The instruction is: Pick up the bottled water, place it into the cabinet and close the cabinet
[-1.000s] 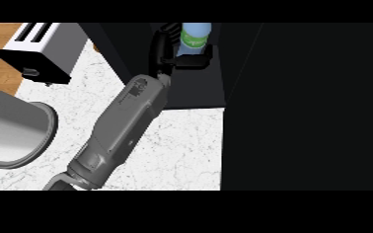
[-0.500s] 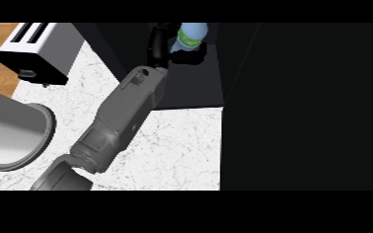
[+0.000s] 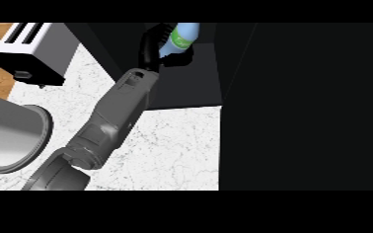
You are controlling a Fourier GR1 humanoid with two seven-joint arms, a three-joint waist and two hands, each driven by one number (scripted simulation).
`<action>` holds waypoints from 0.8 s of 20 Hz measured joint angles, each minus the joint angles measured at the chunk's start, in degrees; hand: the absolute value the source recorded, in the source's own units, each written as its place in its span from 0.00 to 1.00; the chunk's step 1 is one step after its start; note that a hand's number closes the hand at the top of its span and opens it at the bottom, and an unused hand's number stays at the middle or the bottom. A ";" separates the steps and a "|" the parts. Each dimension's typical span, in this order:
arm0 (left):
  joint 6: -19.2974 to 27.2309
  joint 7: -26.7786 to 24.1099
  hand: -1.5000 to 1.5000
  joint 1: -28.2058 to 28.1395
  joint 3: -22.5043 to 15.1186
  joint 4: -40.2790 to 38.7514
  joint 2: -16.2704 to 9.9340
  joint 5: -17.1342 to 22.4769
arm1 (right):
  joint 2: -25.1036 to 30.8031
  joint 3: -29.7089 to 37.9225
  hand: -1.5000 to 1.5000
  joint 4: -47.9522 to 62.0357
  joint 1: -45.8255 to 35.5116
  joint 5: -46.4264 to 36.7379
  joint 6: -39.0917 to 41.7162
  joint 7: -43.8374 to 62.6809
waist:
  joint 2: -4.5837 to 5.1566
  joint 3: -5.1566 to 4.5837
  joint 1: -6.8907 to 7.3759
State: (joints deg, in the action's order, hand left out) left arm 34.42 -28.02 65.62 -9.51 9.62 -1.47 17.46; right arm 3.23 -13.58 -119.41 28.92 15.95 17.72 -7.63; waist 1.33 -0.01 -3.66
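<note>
- Head view: one robot hand (image 3: 154, 47), which side unclear, curls around the bottled water (image 3: 180, 38), holding it inside the dark cabinet (image 3: 182, 86) above the worktop (image 3: 167, 143).
- Placing step; next, set the bottle down, release, withdraw, close the cabinet.

A toaster (image 3: 30, 49) stood at the far left of the desk (image 3: 175, 143), with a big bowl (image 3: 18, 135) nearer, at the left edge. The cabinet (image 3: 182, 86) sat behind the desk's middle, its door (image 3: 299, 108) filling the right side. Inside the cabinet, the bottle (image 3: 182, 38) rested in the left hand (image 3: 154, 47).
</note>
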 measured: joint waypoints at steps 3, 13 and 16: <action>2.56 0.42 0.00 1.02 -0.29 -2.36 -0.04 -1.12 | 0.19 -0.08 0.00 0.19 0.41 -0.27 0.27 -0.53 | -0.04 0.03 -0.20; 5.49 -0.01 0.00 1.92 0.78 -5.25 -0.12 -1.52 | 0.02 -0.38 0.00 1.26 0.62 -0.26 0.87 -2.03 | -0.08 0.19 -0.72; 5.68 0.50 0.00 2.21 1.07 -5.95 -0.15 -1.52 | 0.17 -0.39 0.00 1.63 0.44 -0.22 1.15 -2.22 | -0.08 0.22 -0.80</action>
State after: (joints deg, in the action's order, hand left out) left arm 40.10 -27.52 67.83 -8.44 3.67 -1.63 15.93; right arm 3.40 -13.96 -117.78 29.36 15.73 18.87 -9.85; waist 1.25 0.21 -4.46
